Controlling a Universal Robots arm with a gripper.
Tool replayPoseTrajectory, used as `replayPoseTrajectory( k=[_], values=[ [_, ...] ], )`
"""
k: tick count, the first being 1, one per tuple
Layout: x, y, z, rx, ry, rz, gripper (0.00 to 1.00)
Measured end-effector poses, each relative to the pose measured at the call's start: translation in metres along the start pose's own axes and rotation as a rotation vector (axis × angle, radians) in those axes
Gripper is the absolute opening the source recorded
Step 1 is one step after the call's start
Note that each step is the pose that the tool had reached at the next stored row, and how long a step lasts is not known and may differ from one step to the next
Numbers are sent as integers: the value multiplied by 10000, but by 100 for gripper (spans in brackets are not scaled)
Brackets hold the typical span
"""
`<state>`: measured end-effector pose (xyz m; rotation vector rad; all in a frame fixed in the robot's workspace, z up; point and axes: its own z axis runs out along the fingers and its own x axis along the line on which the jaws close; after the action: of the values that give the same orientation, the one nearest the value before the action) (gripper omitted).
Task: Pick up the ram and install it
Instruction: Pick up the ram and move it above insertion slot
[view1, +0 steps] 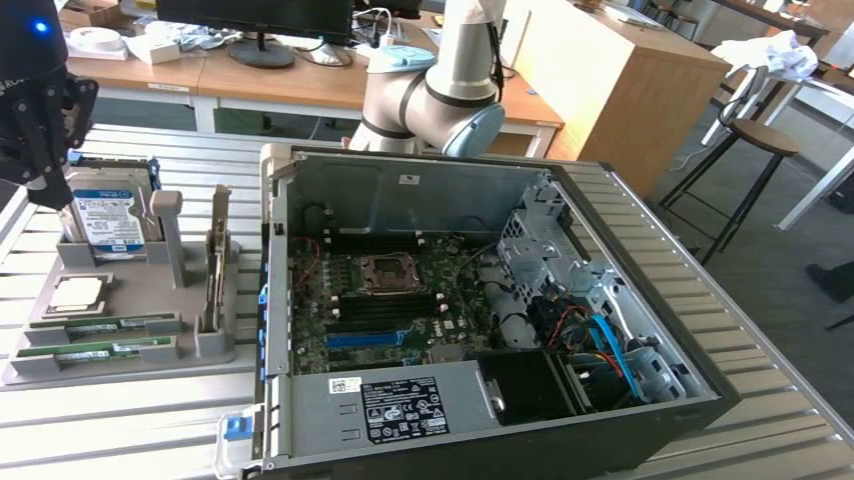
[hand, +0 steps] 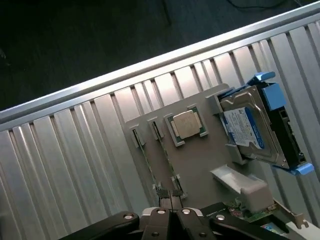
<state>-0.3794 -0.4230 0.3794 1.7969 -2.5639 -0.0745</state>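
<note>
Two green ram sticks (view1: 100, 328) (view1: 114, 350) lie side by side in slots at the front of a grey parts tray (view1: 120, 372), on the exterior view's left. From the wrist view they appear edge-on as thin strips (hand: 146, 160) (hand: 164, 150). My gripper (view1: 51, 198) hangs above the tray's ram end, well above the sticks. Its fingertips (hand: 170, 196) are pressed together with nothing between them. The open computer case (view1: 694, 330) holds the motherboard, whose memory slots (view1: 387, 310) lie above and below the processor socket.
The tray also carries a hard drive in a blue caddy (view1: 107, 220) (hand: 255, 130), a processor chip (view1: 78, 293) (hand: 185, 125) and an upright expansion card (view1: 218, 260). Everything stands on a ribbed metal table (view1: 134, 430). A stool (view1: 763, 135) and desks stand behind.
</note>
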Motion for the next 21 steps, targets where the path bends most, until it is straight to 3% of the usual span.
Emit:
replayPoseTrajectory(
  k=[21],
  values=[
    [0,0,9,-66,184,-3710,10]
  ],
)
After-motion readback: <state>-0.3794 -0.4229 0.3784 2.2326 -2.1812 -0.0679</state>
